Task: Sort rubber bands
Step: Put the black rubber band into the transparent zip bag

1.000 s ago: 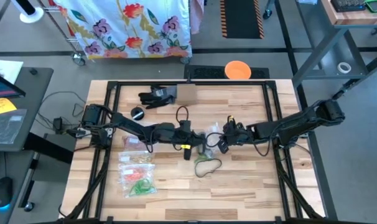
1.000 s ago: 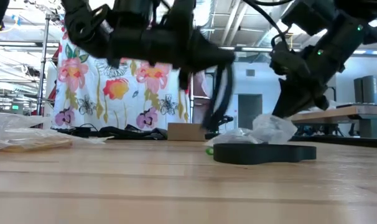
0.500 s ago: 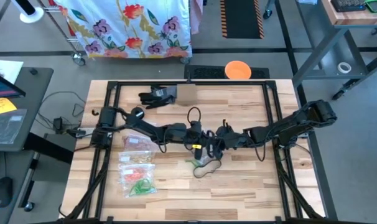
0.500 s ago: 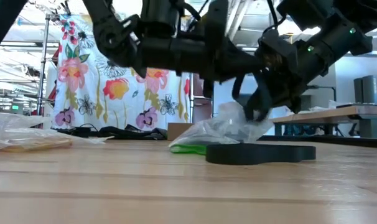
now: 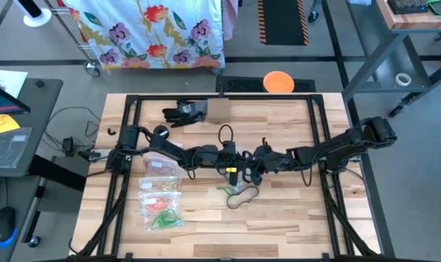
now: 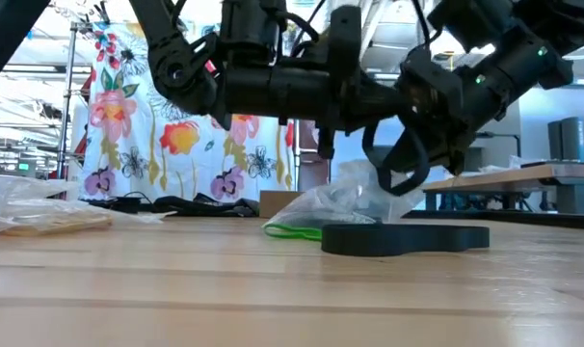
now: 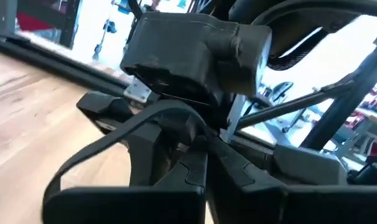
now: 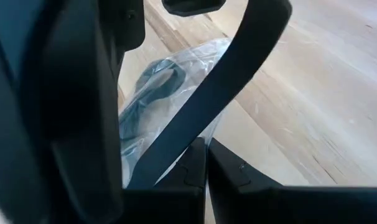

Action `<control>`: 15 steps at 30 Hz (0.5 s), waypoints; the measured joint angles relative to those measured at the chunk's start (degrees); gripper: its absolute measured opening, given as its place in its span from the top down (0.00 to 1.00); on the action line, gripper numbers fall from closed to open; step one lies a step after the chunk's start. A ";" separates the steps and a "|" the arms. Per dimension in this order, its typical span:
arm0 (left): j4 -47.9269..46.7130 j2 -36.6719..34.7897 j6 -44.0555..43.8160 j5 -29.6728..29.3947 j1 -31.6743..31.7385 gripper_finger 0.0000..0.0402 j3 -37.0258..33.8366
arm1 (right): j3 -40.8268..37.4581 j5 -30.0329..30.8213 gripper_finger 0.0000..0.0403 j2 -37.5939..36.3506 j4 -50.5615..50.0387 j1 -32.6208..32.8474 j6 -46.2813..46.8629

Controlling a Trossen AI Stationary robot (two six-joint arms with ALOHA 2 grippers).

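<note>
A clear plastic bag (image 5: pixel 241 191) lies near the table's middle with dark rubber bands (image 8: pixel 152 74) and green rubber bands (image 6: pixel 290 230) inside. Its upper part (image 6: pixel 355 188) rises toward my two grippers, and its lower part rests on the wood. My right gripper (image 8: pixel 206 162) reaches in from the table's right, tilted down over the bag, fingers shut. My left gripper (image 7: pixel 206 168) comes level from the left, fingers shut, tip to tip with the right one (image 5: pixel 251 173). A black strap crosses both wrist views. My right gripper seems to have the clear bag by its raised upper edge (image 8: pixel 182 146), slanting down from the table's right. The fingers and the black strap hide the place of contact. The bag hangs slack below, its lower end on the table. My left gripper: I cannot tell whether it touches the bag.
Three more clear bags (image 5: pixel 160 185) with red, orange and green bands lie in a column at the table's left. A black glove-like heap (image 5: pixel 184 111), a small cardboard box (image 5: pixel 219 109) and a round black thing (image 5: pixel 160 132) sit toward the far edge.
My left gripper has gone toward the table's right and down, up to my right gripper. My right gripper has tipped up, nearer to level. The bag, crumpled under the right gripper before, now stands drawn up and spread toward the left, its green bands showing at the table.
</note>
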 joint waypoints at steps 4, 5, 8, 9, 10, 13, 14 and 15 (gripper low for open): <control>2.96 0.13 -0.73 0.66 -0.04 1.00 -3.63 | -0.48 0.82 1.00 -2.62 0.67 0.72 0.94; 2.99 0.71 -1.32 0.68 -0.09 1.00 -4.89 | -0.32 1.05 1.00 -3.57 1.26 0.94 1.01; 3.18 0.97 -2.54 -0.52 0.19 1.00 -7.49 | -0.32 1.13 1.00 -5.28 1.40 1.53 0.26; 6.02 0.36 -2.80 -1.35 0.36 1.00 -7.81 | -0.39 1.12 1.00 -5.77 1.51 1.75 -0.42; 7.71 0.06 -2.95 -1.49 0.63 1.00 -7.94 | -0.39 1.17 1.00 -6.35 2.33 1.98 -0.98; 8.50 0.84 -3.29 0.11 0.98 1.00 -8.22 | -0.32 1.20 1.00 -7.09 2.99 2.12 -1.15; 8.41 0.86 -3.22 0.52 0.98 1.00 -8.36 | -0.39 1.11 1.00 -7.01 2.36 2.16 -1.14; 9.04 0.65 -3.16 0.61 0.97 1.00 -8.32 | -0.41 0.87 1.00 -6.96 1.83 2.25 -1.14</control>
